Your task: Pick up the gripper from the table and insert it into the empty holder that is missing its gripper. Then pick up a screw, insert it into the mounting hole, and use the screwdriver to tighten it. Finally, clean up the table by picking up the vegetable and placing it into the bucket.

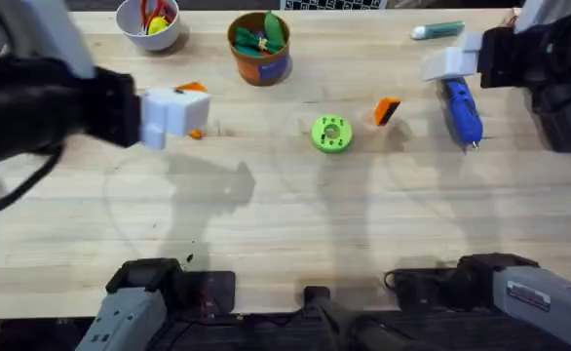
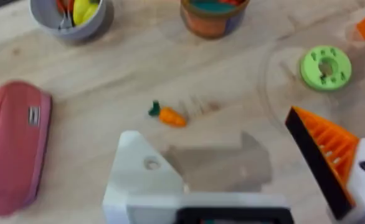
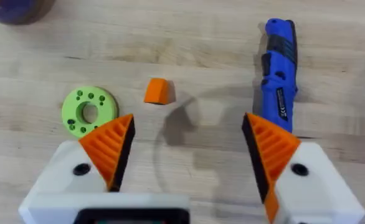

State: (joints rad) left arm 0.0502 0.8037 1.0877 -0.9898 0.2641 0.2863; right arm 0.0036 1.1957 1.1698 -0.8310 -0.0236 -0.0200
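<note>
Overhead view: the gripper point(image 1: 387, 111) is a stubby orange wedge with a black end, lying loose on the table point(image 1: 285, 214); my right gripper point(image 3: 185, 155) is spread wide, nothing in it. Left gripper point(image 2: 232, 168) gapes too; one holder point(image 2: 146, 177) bare.

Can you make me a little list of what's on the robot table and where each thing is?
loose gripper: orange wedge with a black end, lying on the table right of the green disc
holder: bare white mount on the left gripper, no orange pad on it
screwdriver: blue, lying on the table at the right
vegetable: tiny carrot, lying on the table
bucket: at the back, holding toy pieces
right gripper: fingers open, both orange pads on, holding nothing
</note>
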